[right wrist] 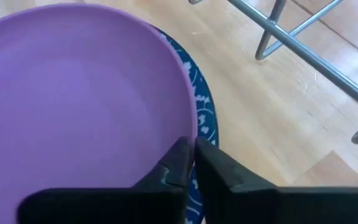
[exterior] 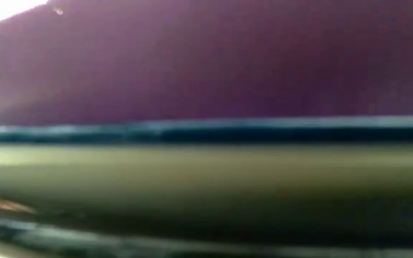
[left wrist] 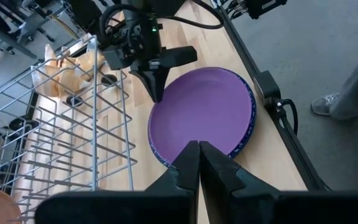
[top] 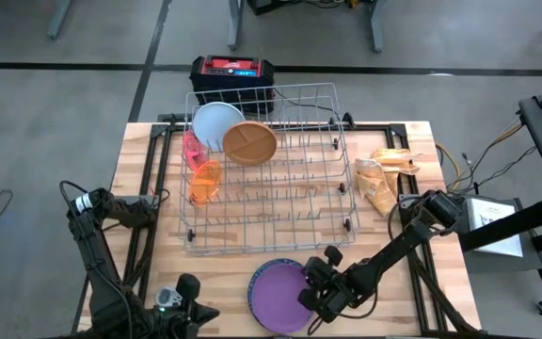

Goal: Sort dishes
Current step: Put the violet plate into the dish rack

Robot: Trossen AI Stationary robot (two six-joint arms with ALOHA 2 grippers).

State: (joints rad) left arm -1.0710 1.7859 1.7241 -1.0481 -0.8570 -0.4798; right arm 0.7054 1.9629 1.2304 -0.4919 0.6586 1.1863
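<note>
At the table's front edge, just ahead of the wire rack, we see the purple plate lying flat, face up, stacked on the blue speckled plate, whose rim peeks out along one side. Round plates, so no long axis; both open upward. Right gripper sits at the purple plate's right rim, fingers pinched together on that edge; in the right wrist view the two dark fingers meet right at the rim, so we call it clamped on the purple plate. In the left wrist view the right gripper shows with fingers pointing down onto the far rim. Left gripper waits at the front left of the table, near the plates but apart from them, fingers pressed together on nothing.

Inside the rack, back left corner: white plate and brown divided plate stand on edge, overlapping, faces tilted toward the front. Just left of them, pink cup and orange cup lie tipped on their sides along the rack's left wall. Right of the rack we see crumpled tan paper bits. Low view is filled by a close purple and blue rim blur, nothing more to tell.
</note>
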